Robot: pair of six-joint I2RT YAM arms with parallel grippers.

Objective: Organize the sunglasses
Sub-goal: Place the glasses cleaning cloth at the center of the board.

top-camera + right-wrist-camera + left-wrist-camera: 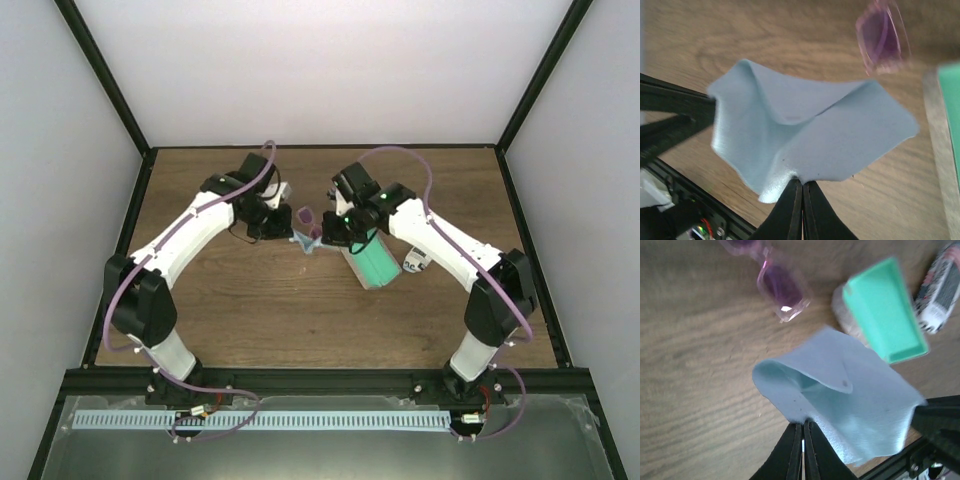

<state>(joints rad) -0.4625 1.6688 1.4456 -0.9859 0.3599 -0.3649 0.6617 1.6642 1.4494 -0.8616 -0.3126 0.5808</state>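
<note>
Where the two arms meet over the middle of the brown wooden table, you see both grippers pinching one light blue fabric cleaning cloth. Your left gripper has its jaws closed on one edge of the cloth. Your right gripper has its jaws closed on another edge, and the cloth sags into folds between them. The pink-framed, purple-lensed plastic sunglasses lie on the table just beyond the cloth, apart from both grippers. A mint-green plastic tray-shaped case sits beside them, and a patterned oval case lies on its far side.
</note>
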